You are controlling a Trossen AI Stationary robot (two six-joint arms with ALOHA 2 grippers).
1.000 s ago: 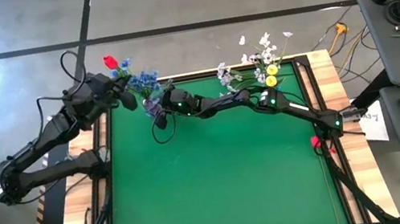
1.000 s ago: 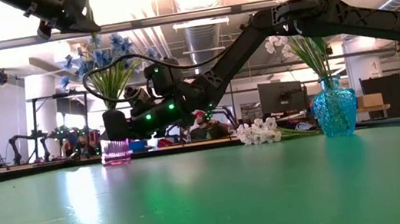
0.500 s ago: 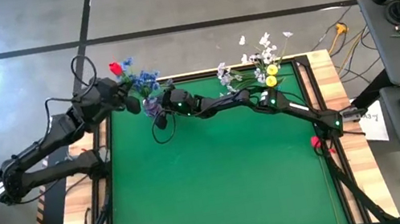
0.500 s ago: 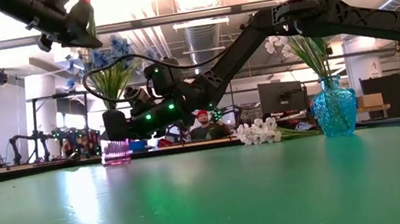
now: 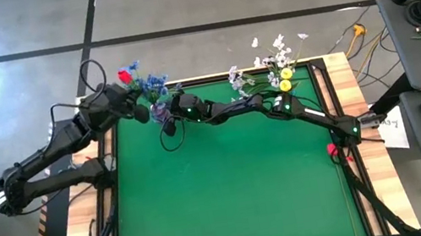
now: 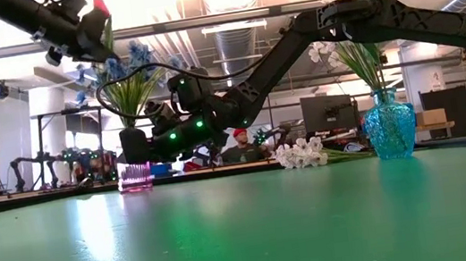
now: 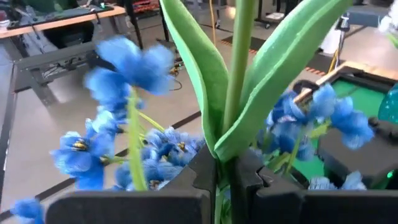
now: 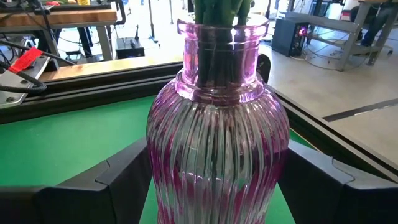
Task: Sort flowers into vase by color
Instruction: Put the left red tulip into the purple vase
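The right gripper (image 8: 217,180) stands wide around the pink glass vase (image 8: 217,130) at the table's far left, and its fingers seem to touch the glass. Above the vase, the left gripper (image 7: 225,171) is closed tight on a red tulip's (image 5: 125,76) stem among the blue flowers (image 7: 124,59). Farther right stands a blue vase (image 6: 390,123) with white and yellow flowers (image 5: 279,64).

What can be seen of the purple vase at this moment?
The purple vase is ribbed clear glass tinted pink-purple, with a round belly, a narrower neck and a flared rim. It stands upright at the green table's far left corner. Green stems fill its neck, with blue flowers above. The right gripper brackets its belly, a finger on each side, seemingly steadying it. The left gripper holds a red tulip above it.
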